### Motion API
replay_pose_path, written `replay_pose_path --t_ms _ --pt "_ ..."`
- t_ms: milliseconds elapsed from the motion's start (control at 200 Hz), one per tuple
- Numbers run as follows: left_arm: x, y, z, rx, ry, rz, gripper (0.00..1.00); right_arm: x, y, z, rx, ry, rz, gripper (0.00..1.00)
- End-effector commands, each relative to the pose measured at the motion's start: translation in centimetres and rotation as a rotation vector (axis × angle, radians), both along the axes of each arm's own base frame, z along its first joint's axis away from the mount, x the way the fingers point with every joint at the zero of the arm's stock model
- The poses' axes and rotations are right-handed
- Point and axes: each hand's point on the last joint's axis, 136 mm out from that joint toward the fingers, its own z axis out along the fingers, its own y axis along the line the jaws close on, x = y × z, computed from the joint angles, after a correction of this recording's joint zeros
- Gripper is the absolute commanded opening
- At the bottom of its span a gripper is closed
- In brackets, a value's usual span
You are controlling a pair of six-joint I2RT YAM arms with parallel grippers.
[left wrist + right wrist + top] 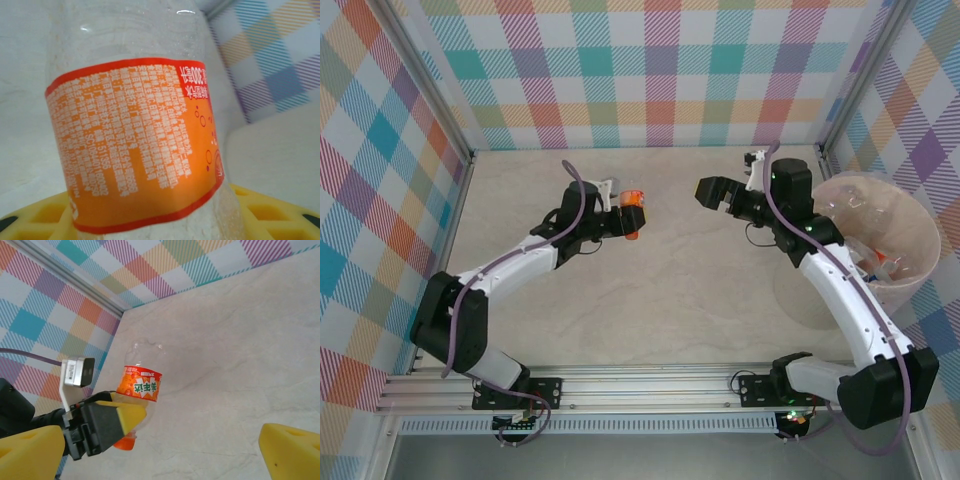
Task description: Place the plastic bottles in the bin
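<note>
My left gripper [623, 218] is shut on a clear plastic bottle [633, 213] with an orange label, held above the middle of the table. In the left wrist view that bottle [135, 145] stands close up between the yellow fingers [272, 212]. The right wrist view shows the bottle [141, 382] with its orange cap pointing down, pinched by the left gripper [125, 415] below the label. My right gripper [716, 192] hangs open a short way to the right of the bottle, its yellow fingertips [292, 450] wide apart with nothing between them. The pale pink bin [918, 225] stands at the right edge.
Some bottles [880, 266] lie inside the bin. Checked walls [650, 70] close in the back and both sides, with metal posts at the corners. The right arm's links [840, 290] pass just left of the bin. A metal rail [650, 385] runs along the near edge.
</note>
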Motion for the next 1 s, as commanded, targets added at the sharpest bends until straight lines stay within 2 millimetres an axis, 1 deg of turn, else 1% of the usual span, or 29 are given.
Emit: replay_pose_path --t_ms 0,105,235,330,505,580,630,785,850,905,995 --pt "-2.5 -2.4 4.8 -0.137 -0.098 -0.180 0.46 -0.2 1.6 2.8 0.094 -0.048 0.068 1.00" --pt "-3.6 -3.3 6.8 -0.186 -0.131 -0.255 0.46 -0.7 2.6 3.6 0.139 -0.049 0.132 1.00" --pt "-4.5 -4.1 8.5 -0.239 -0.161 -0.313 0.46 -0.9 3.6 4.3 0.178 -0.053 0.174 1.00" --pt "-5.0 -4.5 9.6 -0.276 -0.181 -0.340 0.46 -0.8 4.5 4.4 0.193 -0.052 0.207 1.00" --pt "-5.8 -5.2 11.3 -0.326 -0.216 -0.394 0.46 -0.1 5.9 3.9 0.214 -0.021 0.224 1.00" --pt "-6.1 -5.6 11.5 -0.334 -0.223 -0.413 0.46 0.8 5.9 3.2 0.202 0.006 0.175 1.00" --pt "-6.5 -5.7 11.8 -0.339 -0.232 -0.427 0.46 1.2 6.1 3.0 0.202 0.022 0.173 1.00" --pt "-7.2 -6.8 11.8 -0.308 -0.259 -0.461 0.45 1.1 8.3 2.8 0.245 0.099 0.248 1.00" --pt "-7.3 -7.1 11.7 -0.303 -0.269 -0.472 0.45 1.2 8.7 2.1 0.233 0.135 0.238 0.99" --pt "-7.3 -7.4 11.7 -0.297 -0.276 -0.475 0.45 1.4 8.8 1.5 0.228 0.168 0.228 0.95" --pt "-6.7 -7.7 11.3 -0.274 -0.272 -0.457 0.45 1.5 8.8 1.0 0.236 0.188 0.214 0.83"
